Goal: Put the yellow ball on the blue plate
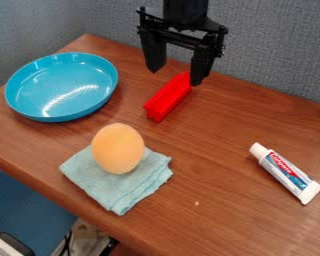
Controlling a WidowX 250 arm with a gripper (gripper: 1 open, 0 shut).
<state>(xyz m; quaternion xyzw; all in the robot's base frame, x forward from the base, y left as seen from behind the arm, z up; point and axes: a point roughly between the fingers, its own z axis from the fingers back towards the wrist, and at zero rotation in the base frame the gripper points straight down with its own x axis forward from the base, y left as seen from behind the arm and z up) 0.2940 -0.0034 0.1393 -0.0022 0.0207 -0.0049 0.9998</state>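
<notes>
The yellow ball (117, 148), orange-yellow and slightly egg-shaped, rests on a light blue folded cloth (119, 176) near the table's front edge. The blue plate (29, 88), a glossy turquoise dish, lies empty at the left. My gripper (179, 70) hangs at the back of the table, pointing down, open with nothing between its black fingers. It is above and behind a red block, well apart from both ball and plate.
A red block (168, 98) lies just below the gripper. A toothpaste tube (284, 172) lies at the right. The wooden table's front edge (69, 205) runs diagonally across the lower left.
</notes>
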